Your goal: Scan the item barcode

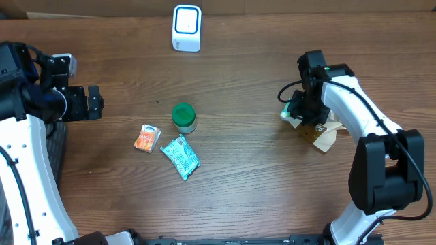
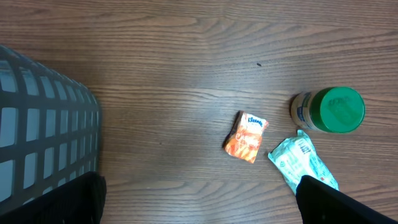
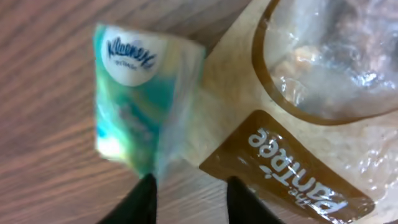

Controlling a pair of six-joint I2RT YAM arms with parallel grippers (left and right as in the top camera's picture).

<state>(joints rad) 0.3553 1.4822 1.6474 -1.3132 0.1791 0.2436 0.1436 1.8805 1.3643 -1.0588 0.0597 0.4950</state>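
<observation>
1. Right end effector [image 3: 189,183]: its fingers are partly apart and clamp nothing. Bare counter [image 1: 259,190] and the pouch [image 3: 298,143] edge show in the gap.
2. It hangs low over the tissue pack [image 3: 140,93], which lies flat on the counter at the right of the overhead frame. The pack's lower corner is just beside one fingertip, and its right edge touches or overlaps the pouch; I cannot tell which.
3. Left end effector [image 2: 199,183] is wide apart and empty at the left edge of the overhead frame, beside the basket [image 2: 37,124].
4. The scanner [image 1: 186,27] stands at the top centre of the overhead frame, well apart from the tissue pack.
5. Step in hand, as I judge it: handling the tissue pack at its resting spot. The fingers are either letting it go or lining up to take it, and these views do not settle which.
6. No barcode shows on the pack's upper face.
7. The jar [image 1: 184,117], orange pack [image 1: 146,137] and teal packet [image 1: 180,156] lie together left of centre, between the two arms.
8. The next move calls for a firm pinch across one item. That item then needs a lift and a carry to the scanner, turned so its barcode faces the scanner's window.
</observation>
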